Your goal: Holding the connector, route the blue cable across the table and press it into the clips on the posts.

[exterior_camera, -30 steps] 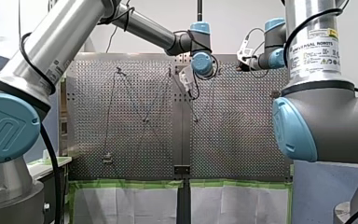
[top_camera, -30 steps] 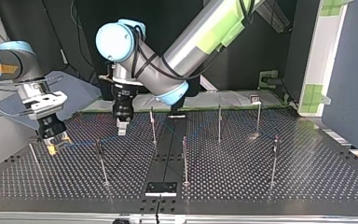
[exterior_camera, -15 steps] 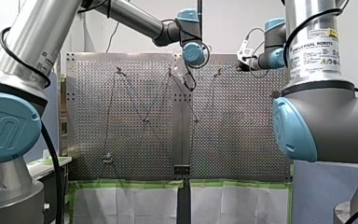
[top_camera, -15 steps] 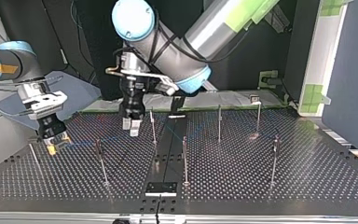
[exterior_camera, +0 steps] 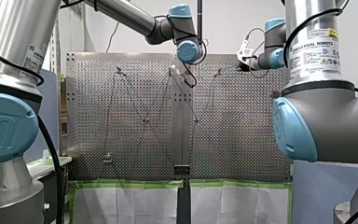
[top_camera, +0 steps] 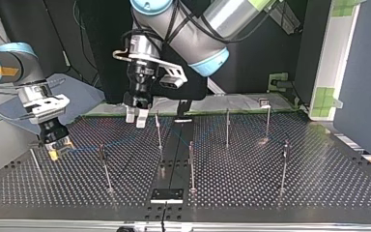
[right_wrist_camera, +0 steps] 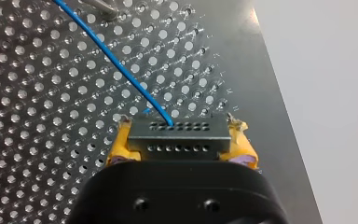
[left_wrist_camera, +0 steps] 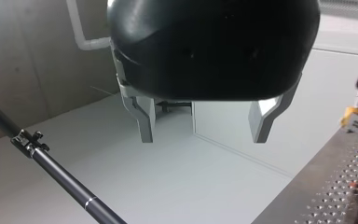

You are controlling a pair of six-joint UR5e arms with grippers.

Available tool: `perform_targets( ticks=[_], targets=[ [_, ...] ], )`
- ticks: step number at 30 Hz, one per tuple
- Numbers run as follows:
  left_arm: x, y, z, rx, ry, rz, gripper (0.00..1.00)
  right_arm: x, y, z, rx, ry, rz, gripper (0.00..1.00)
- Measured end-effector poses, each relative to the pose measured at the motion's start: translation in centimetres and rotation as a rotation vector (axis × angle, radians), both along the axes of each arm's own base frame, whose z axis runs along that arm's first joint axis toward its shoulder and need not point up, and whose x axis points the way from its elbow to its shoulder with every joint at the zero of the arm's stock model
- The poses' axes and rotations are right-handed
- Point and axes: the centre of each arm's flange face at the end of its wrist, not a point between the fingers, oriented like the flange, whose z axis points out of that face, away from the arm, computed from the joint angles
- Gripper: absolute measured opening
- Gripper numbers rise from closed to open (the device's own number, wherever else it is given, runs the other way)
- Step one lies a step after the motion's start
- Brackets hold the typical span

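Observation:
In the right wrist view my right gripper (right_wrist_camera: pixel 181 148) is shut, its yellow pads clamping a grey connector (right_wrist_camera: pixel 177 133) just above the perforated plate. The blue cable (right_wrist_camera: pixel 116 65) leaves the connector and runs ahead over the holes. The top view shows this gripper (top_camera: pixel 54 145) low at the left, with the cable (top_camera: pixel 121 142) running faintly toward the posts (top_camera: pixel 158 128). My left gripper (top_camera: pixel 136 116) hangs open above the table's far edge, apart from the cable. Nothing lies between its metal fingers (left_wrist_camera: pixel 144 126) in the left wrist view.
Several thin posts with clips stand across the plate (top_camera: pixel 270 183), such as one (top_camera: pixel 191 164) near the middle and one (top_camera: pixel 284 164) at the top view's right. A black bracket (top_camera: pixel 166 195) sits at the near edge. One post's clip (left_wrist_camera: pixel 28 140) shows beside my left gripper.
My left arm has risen and drawn back from the plate toward the far edge, its gripper staying open. My right gripper and the connector have not moved.

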Motion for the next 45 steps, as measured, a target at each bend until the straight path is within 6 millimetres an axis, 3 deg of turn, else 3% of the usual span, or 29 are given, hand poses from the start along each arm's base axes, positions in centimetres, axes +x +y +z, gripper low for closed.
perform_targets(
  ticks=[15,34,45],
  targets=[
    [-1.1,1.0,-5.6,-0.017,0.003,-0.011,0.98,0.0,0.0,0.0,0.000,0.000,0.000,0.00],
    [-3.1,3.4,-12.6,0.154,-0.027,0.048,0.98,0.0,0.0,0.0,0.000,0.000,0.000,0.00],
    [-0.7,7.8,-22.0,0.311,0.048,0.166,0.98,0.0,0.0,0.0,0.000,0.000,0.000,0.00]
  ],
)
